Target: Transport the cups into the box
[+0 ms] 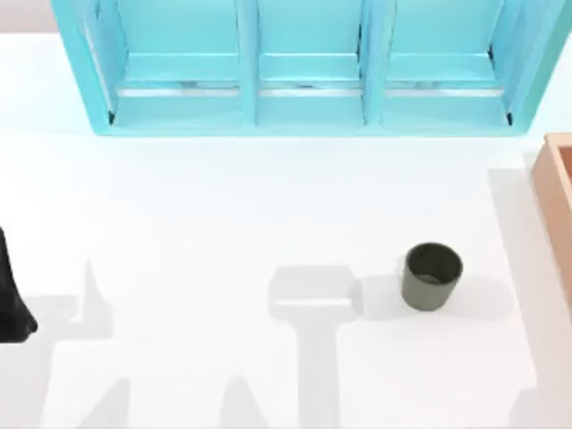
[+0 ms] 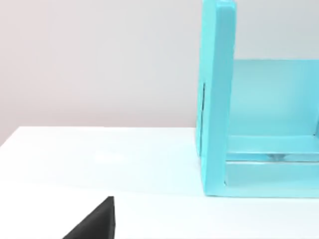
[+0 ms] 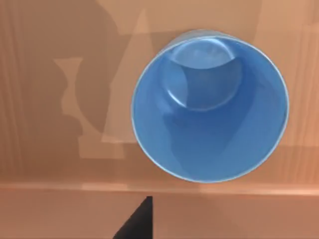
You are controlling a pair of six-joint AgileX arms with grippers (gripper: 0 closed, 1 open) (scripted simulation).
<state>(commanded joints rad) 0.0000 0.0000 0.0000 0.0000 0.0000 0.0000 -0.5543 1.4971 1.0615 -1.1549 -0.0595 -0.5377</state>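
Note:
A dark olive-grey cup [image 1: 432, 275] stands upright on the white table, right of the middle and near the front. The tan box [image 1: 559, 192] sits at the table's right edge, cut off by the frame. In the right wrist view a bright blue cup [image 3: 209, 107] stands upright on the box's wooden floor [image 3: 45, 99], seen from straight above, close to a box wall [image 3: 239, 211]. A dark tip of my right gripper [image 3: 137, 221] hangs above that wall, beside the blue cup and apart from it. My left gripper [image 1: 11, 304] is parked at the table's left edge.
A big turquoise three-compartment shelf unit [image 1: 308, 71] lines the back of the table; its side panel [image 2: 217, 99] rises in the left wrist view. White table surface [image 1: 223, 223] lies between the left arm and the olive cup.

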